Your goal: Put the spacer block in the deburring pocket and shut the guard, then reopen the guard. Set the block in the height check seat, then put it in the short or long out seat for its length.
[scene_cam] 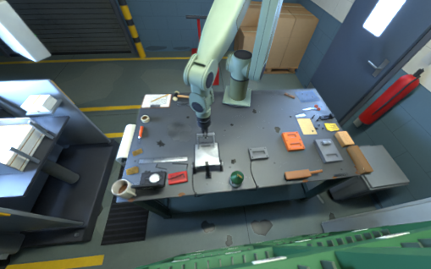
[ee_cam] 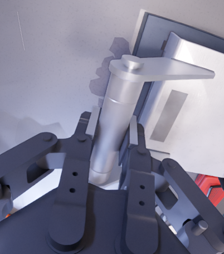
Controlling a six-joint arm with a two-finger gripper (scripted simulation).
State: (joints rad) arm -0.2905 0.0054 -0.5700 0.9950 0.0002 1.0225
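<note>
The silver guard [scene_cam: 207, 155] lies flat over the deburring pocket at the table's front middle, and its round handle bar [ee_cam: 111, 117] at the far edge stands between the fingers of my gripper [ee_cam: 111, 129], which is closed on that handle. In the side camera the gripper [scene_cam: 204, 130] points straight down at the guard's far edge. The spacer block is hidden from sight. To the right sit a small grey seat [scene_cam: 258, 153], an orange seat [scene_cam: 293, 141] and a larger grey seat [scene_cam: 327, 150].
A coffee mug [scene_cam: 122, 188] stands at the front left corner, beside a black gauge [scene_cam: 152, 179] and a red tray [scene_cam: 178, 177]. A green knob [scene_cam: 236, 178] sits right of the guard. A steel rule [scene_cam: 163, 160] lies to its left.
</note>
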